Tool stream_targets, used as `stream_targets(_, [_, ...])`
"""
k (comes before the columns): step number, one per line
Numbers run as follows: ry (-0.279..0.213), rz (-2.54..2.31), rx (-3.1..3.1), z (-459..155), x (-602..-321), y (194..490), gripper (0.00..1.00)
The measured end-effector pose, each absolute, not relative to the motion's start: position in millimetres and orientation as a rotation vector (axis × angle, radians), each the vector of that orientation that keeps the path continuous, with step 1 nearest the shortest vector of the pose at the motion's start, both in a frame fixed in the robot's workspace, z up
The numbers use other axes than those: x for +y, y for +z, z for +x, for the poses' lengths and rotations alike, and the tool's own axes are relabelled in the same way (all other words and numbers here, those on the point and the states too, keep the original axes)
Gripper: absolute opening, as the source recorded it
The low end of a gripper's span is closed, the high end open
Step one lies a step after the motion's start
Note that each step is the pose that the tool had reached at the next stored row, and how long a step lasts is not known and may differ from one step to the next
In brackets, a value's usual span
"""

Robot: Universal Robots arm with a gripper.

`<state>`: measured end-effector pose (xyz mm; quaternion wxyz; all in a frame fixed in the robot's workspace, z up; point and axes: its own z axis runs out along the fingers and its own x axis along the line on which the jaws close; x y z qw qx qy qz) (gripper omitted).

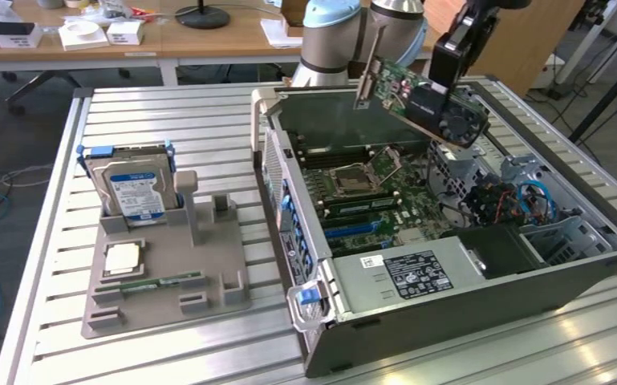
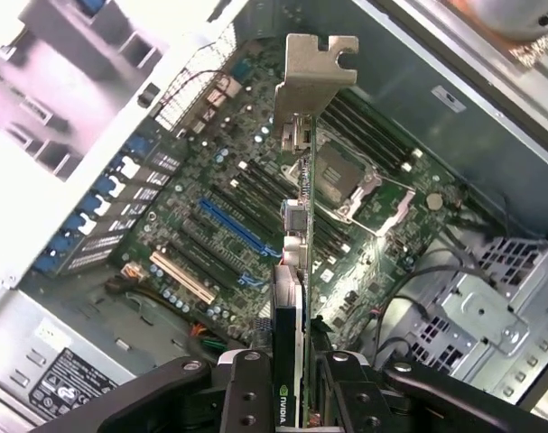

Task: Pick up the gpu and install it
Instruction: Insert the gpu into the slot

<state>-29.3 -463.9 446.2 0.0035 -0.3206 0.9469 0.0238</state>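
Observation:
The gpu point(image 1: 420, 96), a green card with a black fan face and a pale metal bracket, hangs tilted in the air above the open computer case point(image 1: 480, 313). My gripper point(image 1: 444, 80) is shut on its upper edge. In the wrist view the gpu point(image 2: 296, 271) is edge-on, with its bracket point(image 2: 314, 68) pointing away, held between my fingers point(image 2: 246, 388). Below it lies the motherboard point(image 2: 210, 207) with a long blue slot point(image 2: 237, 225). The card is well clear of the board.
Inside the case are the CPU socket point(image 1: 353, 180), a drive cage point(image 1: 522, 176) with blue cables, and a silver-grey power supply point(image 1: 426, 273). A grey fixture point(image 1: 169, 273) on the exterior view's left holds a hard drive point(image 1: 131, 188), a chip point(image 1: 124, 257) and a memory stick point(image 1: 158, 282).

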Motion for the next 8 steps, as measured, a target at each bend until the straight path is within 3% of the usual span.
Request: stream_targets(8, [0.075, -1.211, 2.894, -29.4, -463.9, 445.2, 0.26])
